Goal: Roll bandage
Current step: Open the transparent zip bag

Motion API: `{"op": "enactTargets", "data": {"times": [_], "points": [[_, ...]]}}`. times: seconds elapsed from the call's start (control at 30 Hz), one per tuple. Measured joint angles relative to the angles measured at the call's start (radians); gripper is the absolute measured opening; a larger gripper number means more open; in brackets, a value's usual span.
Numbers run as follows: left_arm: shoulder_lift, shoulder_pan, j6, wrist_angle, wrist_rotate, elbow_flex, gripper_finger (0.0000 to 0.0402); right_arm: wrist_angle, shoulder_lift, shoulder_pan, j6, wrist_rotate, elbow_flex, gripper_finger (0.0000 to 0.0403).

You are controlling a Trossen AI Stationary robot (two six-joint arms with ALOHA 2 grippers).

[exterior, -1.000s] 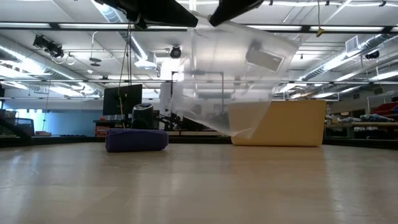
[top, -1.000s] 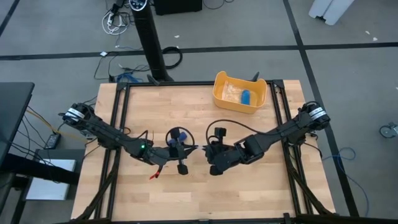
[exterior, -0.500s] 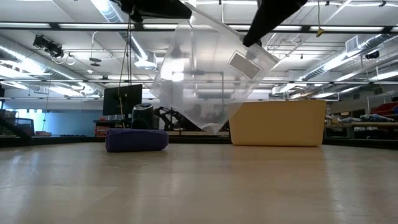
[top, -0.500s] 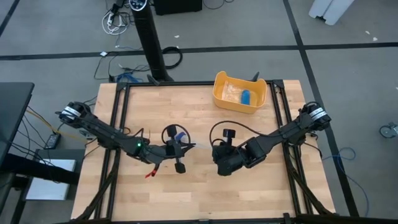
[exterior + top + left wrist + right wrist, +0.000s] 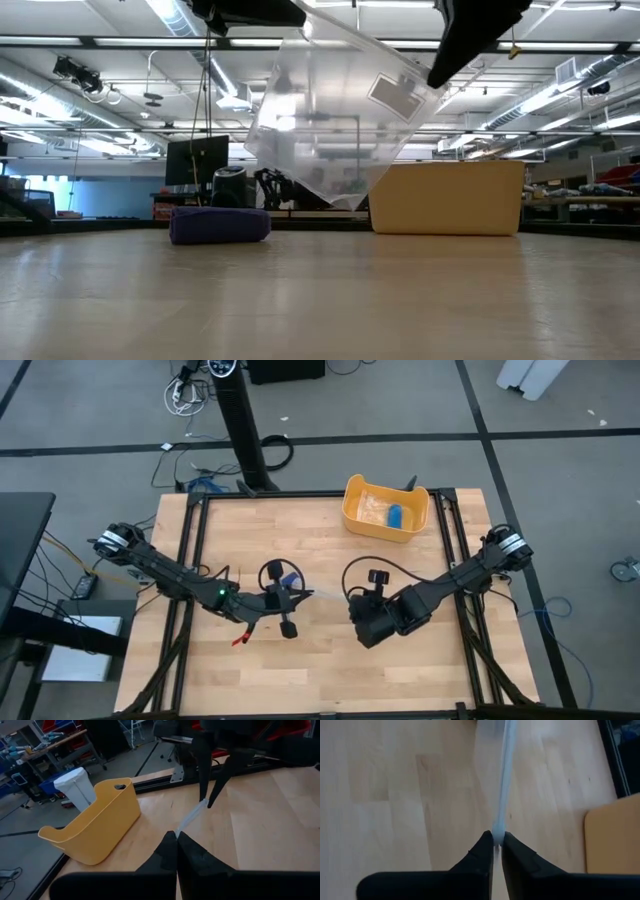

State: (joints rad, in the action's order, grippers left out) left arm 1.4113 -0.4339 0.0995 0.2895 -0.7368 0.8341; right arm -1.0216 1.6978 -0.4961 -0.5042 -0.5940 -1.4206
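Observation:
The bandage, a small dark-blue roll, lies on its side on the table, under my left arm in the high view. No gripper touches it. A clear plastic wrapper hangs above the table between my two grippers. My left gripper is shut on one of its upper corners and my right gripper on the other. In the high view the left gripper and right gripper face each other at mid-table. My left gripper pinches the wrapper's upper edge between its two fingertips, coming nearly level from the table's left. The wrapper hangs below, clear of the table. My right gripper pinches the wrapper's opposite upper edge between its fingertips, slanting down from the right. The film stretches straight away toward the other gripper.
A yellow plastic tub stands at the far right of the table, with a blue thing and clear plastic inside; it also shows in the low view. Bare wooden tabletop lies toward the near edge.
My right gripper has gone toward the table's right edge and tipped further downward, keeping its hold. The wrapper has swung with it: its lowest corner has shifted left and risen a little, and the film is stretched out between the two grippers. The bandage has stayed put.

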Motion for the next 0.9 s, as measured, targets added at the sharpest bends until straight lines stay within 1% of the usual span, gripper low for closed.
{"op": "enactTargets", "data": {"times": [0.17, 0.33, 0.47, 0.6, 0.67, 0.73, 0.83, 0.9], "points": [[-0.001, 0.0, -0.004, -0.001, -0.003, 0.001, 0.0001, -0.057, 0.001, -0.028, -0.059, 0.008, 0.002, 0.0047], [-0.003, 0.0, -0.007, -0.003, -0.001, 0.003, 0.0001, -0.052, 0.002, -0.076, -0.082, -0.005, 0.002, 0.0073], [-0.003, 0.0, -0.019, -0.006, 0.009, 0.003, 0.0001, -0.019, 0.002, -0.12, -0.07, -0.086, -0.018, 0.0098], [-0.002, 0.0, -0.03, -0.017, 0.025, 0.003, 0.0001, 0.008, 0.002, -0.156, -0.013, -0.232, -0.081, 0.0108], [-0.002, 0.0, -0.033, -0.021, 0.03, 0.003, 0.0001, 0.043, 0.002, -0.168, 0.03, -0.298, -0.11, 0.0099], [-0.002, 0.0, -0.033, -0.019, 0.03, 0.003, 0.0001, 0.101, 0.001, -0.171, 0.095, -0.326, -0.12, 0.0078], [-0.001, 0.0, -0.033, -0.02, 0.032, 0.003, 0.0001, 0.165, 0.001, -0.158, 0.182, -0.298, -0.119, 0.0032], [-0.001, 0.0, -0.033, -0.02, 0.032, 0.003, 0.0001, 0.172, 0.001, -0.155, 0.195, -0.289, -0.119, 0.0009]]}}
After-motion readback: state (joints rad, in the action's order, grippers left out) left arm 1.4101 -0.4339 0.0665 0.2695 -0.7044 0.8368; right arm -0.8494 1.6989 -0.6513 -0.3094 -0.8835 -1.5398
